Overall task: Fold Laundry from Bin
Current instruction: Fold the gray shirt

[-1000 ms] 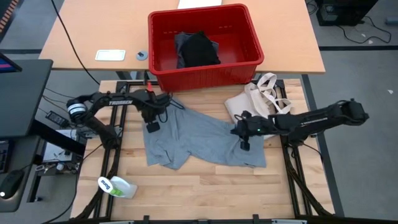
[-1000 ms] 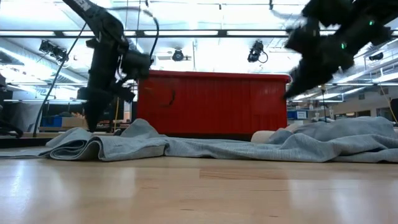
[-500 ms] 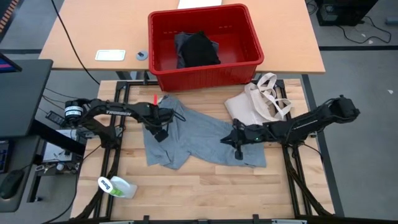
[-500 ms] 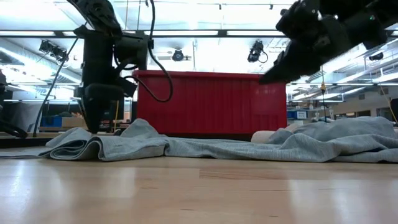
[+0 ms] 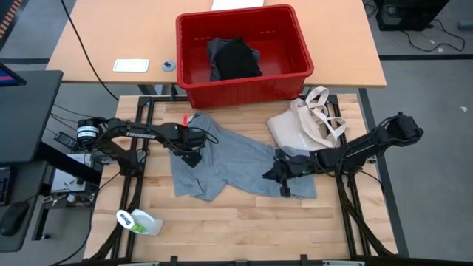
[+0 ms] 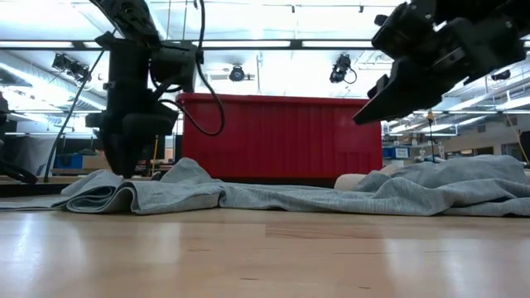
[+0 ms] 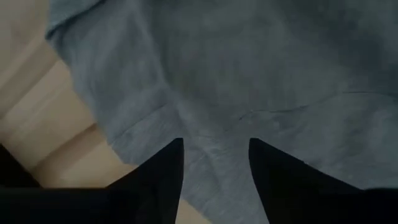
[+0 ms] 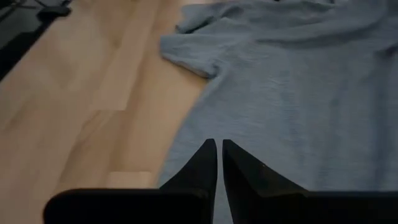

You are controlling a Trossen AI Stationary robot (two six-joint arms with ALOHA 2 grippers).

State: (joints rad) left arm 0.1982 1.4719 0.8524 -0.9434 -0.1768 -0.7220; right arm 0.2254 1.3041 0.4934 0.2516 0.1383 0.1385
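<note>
A light grey T-shirt (image 5: 236, 166) lies spread and rumpled on the wooden table, its left edge folded under (image 6: 108, 197). The red bin (image 5: 244, 92) stands behind it on the far table and holds a black garment (image 5: 238, 60). My left gripper (image 5: 192, 157) points down, open, over the shirt's left part, with grey cloth (image 7: 214, 124) showing between its fingers. My right gripper (image 5: 273, 175) is shut and hangs raised over the shirt's right part (image 8: 298, 81), well above the table in the low view (image 6: 368, 116). My left gripper stands open low over the T-shirt, pointing down near a seam in the cloth (image 7: 155, 115). I cannot tell whether its fingertips (image 7: 174, 162) touch the cloth.
A cream tote bag (image 5: 307, 122) lies at the table's far right, beside the shirt. A green and white bottle (image 5: 140, 222) lies at the near left corner. Bare wood (image 5: 244, 222) runs along the near edge. A white card (image 5: 131, 65) sits on the far table.
My left gripper has opened and gone a little toward the table's near and right side, onto the shirt's left part. My right gripper, still shut, has gone toward the table's near edge over the shirt. The shirt lies as it did.
</note>
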